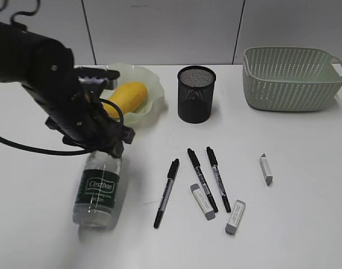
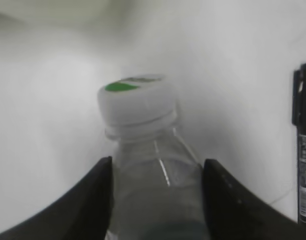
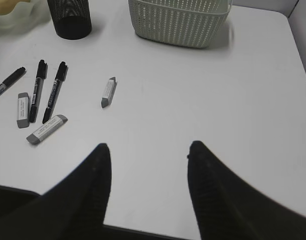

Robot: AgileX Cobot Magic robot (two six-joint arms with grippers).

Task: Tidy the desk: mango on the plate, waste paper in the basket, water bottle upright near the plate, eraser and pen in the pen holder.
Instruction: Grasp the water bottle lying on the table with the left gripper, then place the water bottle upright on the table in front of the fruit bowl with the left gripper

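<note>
With the left tool pinching the bottle near the desk's left edge, you tip it upright quickly.

The left arm was big, black and chunky, with black cables looping near the plate.

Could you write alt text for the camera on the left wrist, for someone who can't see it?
Two black fingers flank the shoulder of a clear water bottle with a white cap on the white desk. A black pen lies at the right edge.
</note>
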